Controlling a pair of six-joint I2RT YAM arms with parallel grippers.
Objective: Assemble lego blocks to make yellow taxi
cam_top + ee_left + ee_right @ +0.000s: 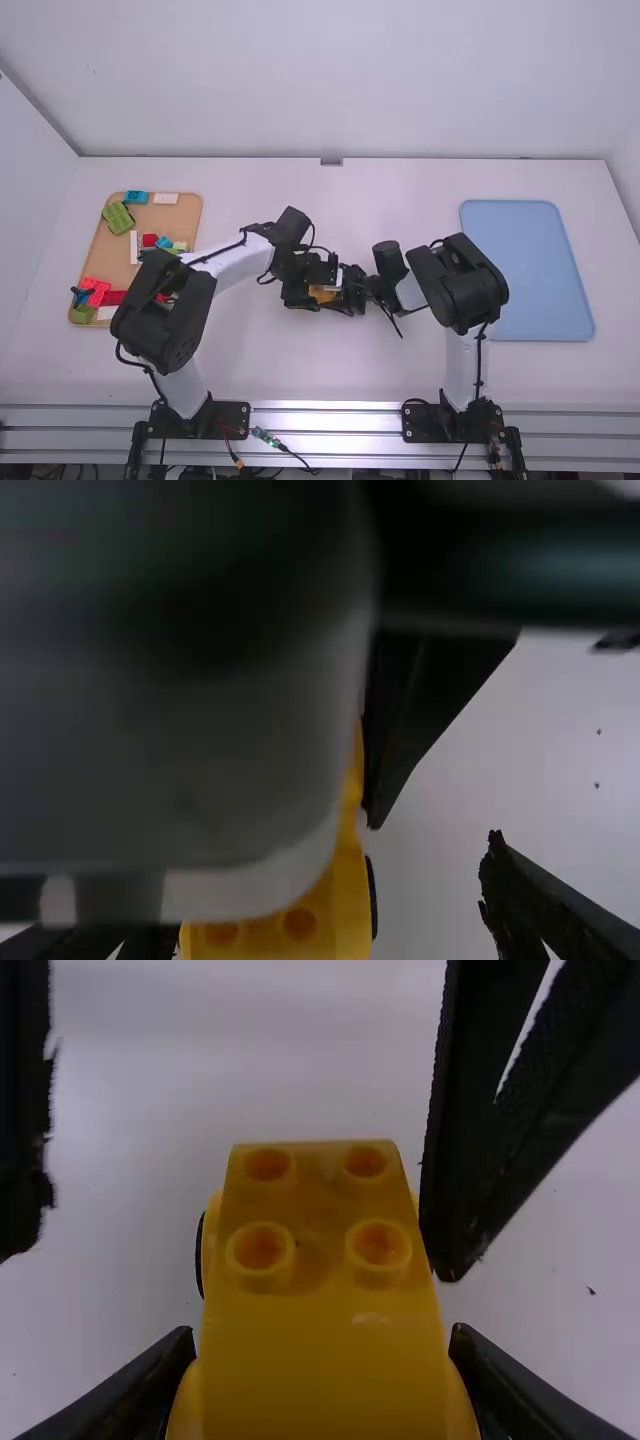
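Around the yellow taxi body (322,294), near the middle of the table, my left gripper (306,288) and right gripper (348,290) meet. In the right wrist view, the right gripper (322,1348) is shut on the yellow taxi body (325,1370), a finger against each side; several studs face the camera at its far part. The left gripper's fingers (480,1110) stand wide apart beyond it. In the left wrist view, the left gripper (290,910) is open, with the yellow body (345,910) between its fingers, partly hidden behind the right arm's wrist.
A tan tray (112,243) at the left holds loose bricks, among them green (118,217), blue (136,197), red and white ones; the left arm passes over its near side. A light blue tray (530,260) lies at the right, beside the right arm.
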